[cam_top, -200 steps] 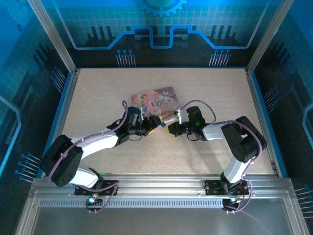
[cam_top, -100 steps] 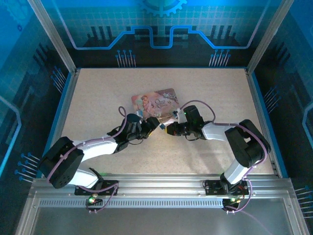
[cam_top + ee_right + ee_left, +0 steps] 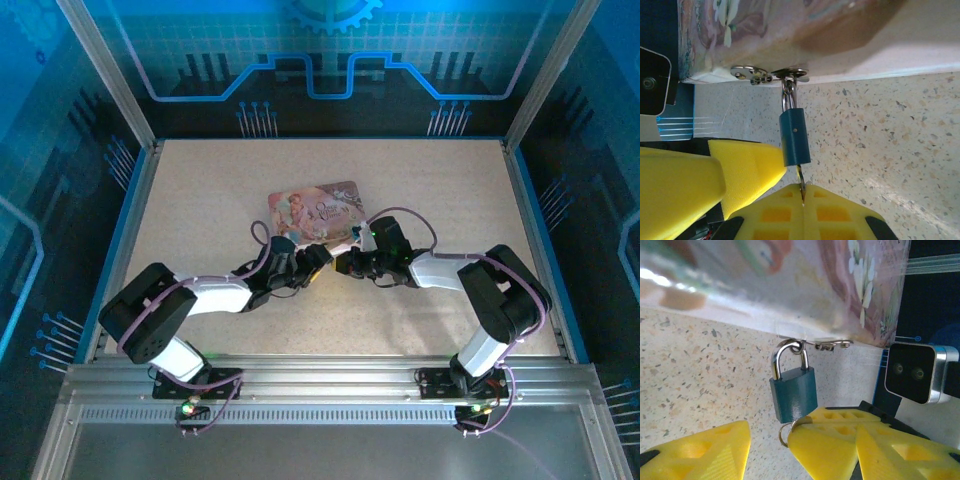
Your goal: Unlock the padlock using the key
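The small teal padlock [image 3: 794, 395] hangs by its steel shackle [image 3: 787, 355] from the hasp [image 3: 770, 73] at the front of the pink tin [image 3: 318, 207]. My right gripper [image 3: 803, 192] is shut on the key [image 3: 801, 177], whose thin blade runs up to the padlock's [image 3: 794, 137] underside. The key's ring [image 3: 784, 434] sticks out beside the fingertips. My left gripper [image 3: 805, 455] is open. One yellow finger [image 3: 700, 450] lies left of the padlock, the other [image 3: 910, 455] to the right, and neither touches it. The two grippers meet tip to tip in front of the tin [image 3: 332, 260].
The tin [image 3: 790, 280] lies flat on the speckled table [image 3: 430, 180], just behind both grippers. The right wrist's camera housing [image 3: 912, 372] sits close to my left gripper's right side. Metal frame posts and blue walls [image 3: 560, 60] enclose the table.
The right gripper has edged left, closer to the left one. The left arm's elbow has drawn in toward the right. The key stays pinched under the padlock.
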Action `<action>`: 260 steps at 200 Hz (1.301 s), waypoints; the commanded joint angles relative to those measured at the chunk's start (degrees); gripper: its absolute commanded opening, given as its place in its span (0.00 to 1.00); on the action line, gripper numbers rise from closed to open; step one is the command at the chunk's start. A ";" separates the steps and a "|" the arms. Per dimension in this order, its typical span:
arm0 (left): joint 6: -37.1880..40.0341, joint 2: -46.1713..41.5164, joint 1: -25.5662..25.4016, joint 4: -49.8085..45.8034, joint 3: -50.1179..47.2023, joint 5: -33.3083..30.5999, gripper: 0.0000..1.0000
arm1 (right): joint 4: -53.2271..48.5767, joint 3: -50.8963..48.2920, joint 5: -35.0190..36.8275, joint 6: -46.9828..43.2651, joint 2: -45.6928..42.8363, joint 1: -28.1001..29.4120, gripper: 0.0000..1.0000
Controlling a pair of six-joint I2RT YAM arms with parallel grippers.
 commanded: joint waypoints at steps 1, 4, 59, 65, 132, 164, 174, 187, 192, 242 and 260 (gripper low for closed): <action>-0.89 1.04 -0.28 2.98 0.55 -0.84 0.58 | -0.27 1.00 -0.22 1.86 0.44 1.10 0.00; -0.98 1.20 -0.33 3.22 0.55 -0.91 0.58 | -0.33 1.02 -0.22 1.80 0.52 1.14 0.00; -3.53 3.23 -0.32 5.85 0.60 -1.58 0.51 | -0.20 1.11 0.13 2.22 1.06 1.46 0.00; -3.71 3.32 -0.30 5.72 0.64 -1.79 0.51 | -0.09 1.10 0.13 2.25 1.13 1.45 0.00; -4.68 2.13 -0.43 -1.81 1.08 -3.48 0.55 | -0.12 1.31 0.40 2.60 1.33 1.51 0.00; -3.61 -0.43 -1.01 -6.31 1.36 -6.10 0.54 | 0.02 1.37 0.32 2.59 1.74 1.57 0.00; -3.56 -0.64 -1.16 -6.08 1.26 -6.70 0.51 | 0.15 1.41 0.43 2.59 1.84 1.60 0.00; -3.37 -0.42 -1.50 -5.36 1.25 -7.37 0.49 | 0.29 1.46 0.40 2.67 1.94 1.75 0.00; -3.39 -0.37 -1.65 -4.92 1.32 -7.65 0.48 | 0.33 1.47 0.34 2.73 1.98 1.71 0.00; -3.85 2.05 -2.93 1.85 0.92 -9.62 0.44 | 0.91 1.64 0.13 3.04 2.38 1.89 0.00; -4.69 2.99 -3.03 3.75 0.65 -10.01 0.43 | 0.89 1.72 0.13 3.18 2.47 1.89 0.00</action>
